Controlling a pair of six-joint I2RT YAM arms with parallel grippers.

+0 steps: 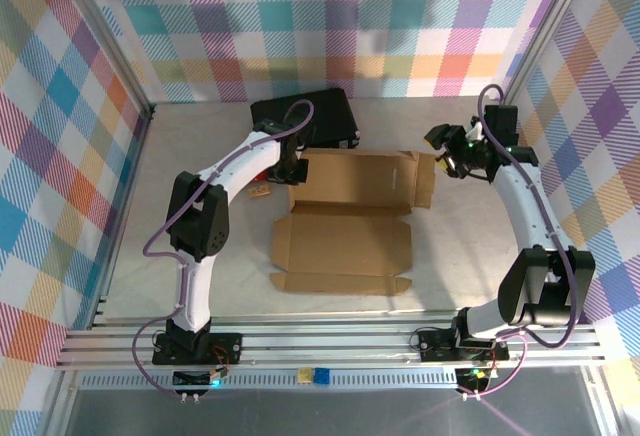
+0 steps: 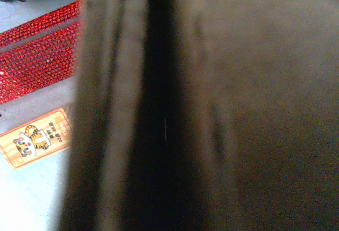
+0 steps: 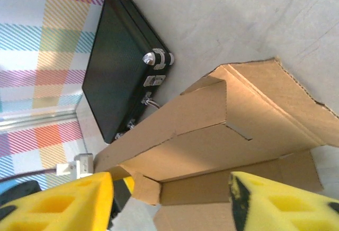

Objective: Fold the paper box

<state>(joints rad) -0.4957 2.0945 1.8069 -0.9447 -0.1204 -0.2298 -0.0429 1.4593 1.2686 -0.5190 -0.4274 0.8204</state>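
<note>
The plain brown die-cut cardboard paper box (image 1: 345, 241) lies opened out at the middle of the pale grey table (image 1: 450, 276). Its near panel is flat, with small tabs spread at the near corners, probably because folding has not reached that end. Nothing rests on its panels, so as a container it is unformed and holds nothing. Further back, past a crease, is the far panel, where the work seems to be. The right wrist view shows a side flap there lifted off the table and leaning outward, which suggests a wall partly raised. The left gripper (image 1: 292, 169) sits at the far-left corner of the sheet. Its own camera is so close to blurred brown cardboard that I cannot tell whether the jaws are parted or closed, but it looks placed to steady or lift that corner. Just left of it lie a small orange card printed with a tiger (image 2: 34, 138) and some red glittery strips (image 2: 37, 56). The right gripper (image 3: 170, 183) hangs off the far-right corner with its yellow fingers spread wide and nothing between them, facing the raised flap, seemingly lined up to pinch or push it. Farthest back, beyond the sheet, lies the flat black hard case with a metal handle (image 3: 119, 67), closed, so its contents are hidden.
</note>
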